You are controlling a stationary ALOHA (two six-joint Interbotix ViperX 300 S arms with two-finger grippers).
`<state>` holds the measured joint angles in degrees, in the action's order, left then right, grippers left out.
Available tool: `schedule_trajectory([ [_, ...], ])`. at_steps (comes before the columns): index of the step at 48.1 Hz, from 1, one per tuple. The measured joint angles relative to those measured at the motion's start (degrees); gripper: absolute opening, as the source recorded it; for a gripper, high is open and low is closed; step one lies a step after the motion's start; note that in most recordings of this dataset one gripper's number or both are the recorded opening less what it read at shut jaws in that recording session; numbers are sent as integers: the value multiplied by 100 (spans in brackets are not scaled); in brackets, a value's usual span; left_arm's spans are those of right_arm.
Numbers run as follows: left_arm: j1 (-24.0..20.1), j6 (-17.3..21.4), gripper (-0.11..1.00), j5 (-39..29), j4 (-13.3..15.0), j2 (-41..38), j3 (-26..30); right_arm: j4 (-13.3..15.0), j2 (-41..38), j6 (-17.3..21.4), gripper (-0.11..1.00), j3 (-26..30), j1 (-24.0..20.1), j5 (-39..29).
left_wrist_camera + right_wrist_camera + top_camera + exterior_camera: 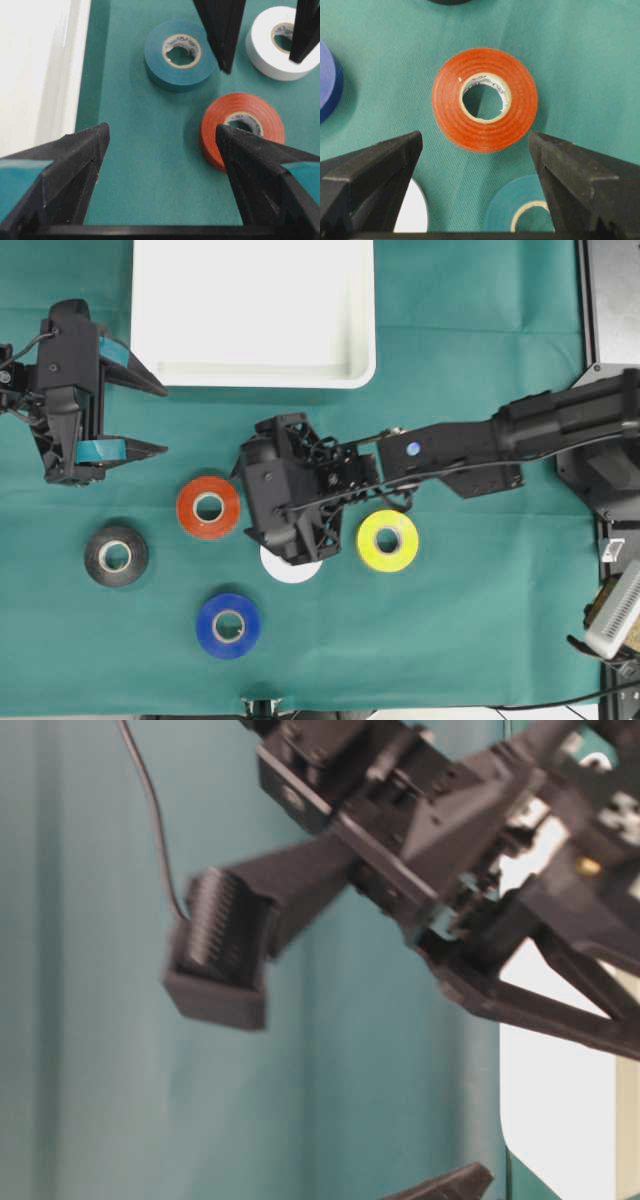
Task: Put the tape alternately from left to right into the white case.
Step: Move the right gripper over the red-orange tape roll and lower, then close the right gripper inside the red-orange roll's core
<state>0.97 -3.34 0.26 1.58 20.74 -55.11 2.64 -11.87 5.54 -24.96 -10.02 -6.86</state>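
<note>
We are seeing both pairs of jaws standing wide and holding nothing. The right gripper (262, 492) is reaching across the middle of the table (480, 620), hanging over the rolls with its tips pointing toward the red roll (208, 507); in its wrist view that roll is lying flat just beyond the tips, untouched. The white roll (291, 567) is lying mostly hidden under this gripper from overhead, and the teal roll (180, 54) is showing only in the wrist views, just beside the red and white ones. The yellow roll (388, 540) is lying just right of the gripper, the blue roll (229, 625) nearer the front edge, and the black roll (116, 556) farthest left. All six are lying flat on the green cloth, apart from each other. The case (362, 360) is sitting at the far side of the table with nothing in it. The left gripper (160, 420) is hovering left of the case, above the cloth, its tips pointing toward the red roll.
</note>
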Motion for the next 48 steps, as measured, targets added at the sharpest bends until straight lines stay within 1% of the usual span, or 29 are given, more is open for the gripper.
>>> schedule_trajectory([
  [17, 0, 0, 92, -18, 0, 0, 0, 9, -387, 0, 80, 387, -149, -211],
  [32, 0, 0, 92, -18, 0, 0, 0, 9, -747, -9, 80, 756, -158, -545],
  [41, 0, 9, 92, -18, 0, 0, 0, 9, -958, -9, 80, 949, -158, -598],
  [45, 0, 0, 92, -26, 0, 0, 0, 9, -1020, -9, 77, 1020, -149, -589],
  [48, 0, 9, 92, -26, -9, 0, 0, 9, -1072, -9, 73, 1063, -149, -598],
])
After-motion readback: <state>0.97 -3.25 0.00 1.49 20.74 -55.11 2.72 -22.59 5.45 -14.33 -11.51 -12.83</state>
